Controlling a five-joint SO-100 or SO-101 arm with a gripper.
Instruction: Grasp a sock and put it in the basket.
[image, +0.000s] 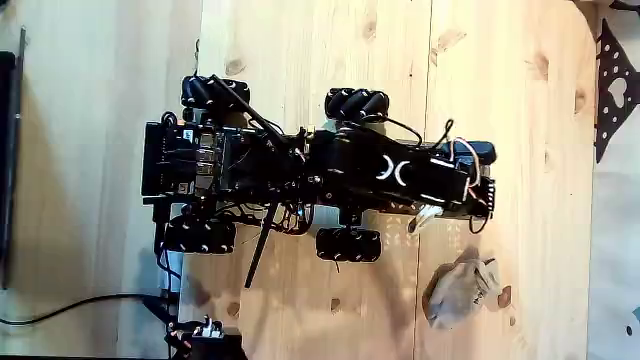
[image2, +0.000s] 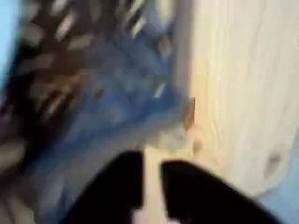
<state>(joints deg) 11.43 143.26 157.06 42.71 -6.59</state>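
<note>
In the fixed view the black arm lies over the wheeled robot and reaches right, with my gripper (image: 478, 192) at its end among red and white wires. A small white piece (image: 428, 214) pokes out under the arm beside the front wheel; it may be the sock, but no blue or red marks show. No basket can be clearly made out in the fixed view. The wrist view is badly blurred: two dark fingers (image2: 126, 187) of the gripper (image2: 152, 161) stand close together, with a thin pale strip between them.
A larger crumpled beige-grey sock (image: 460, 290) lies on the wooden floor below the arm's end. A black-and-white patterned rug (image: 615, 80) borders the floor at the right. Cables (image: 90, 305) and a dark object lie at the lower left.
</note>
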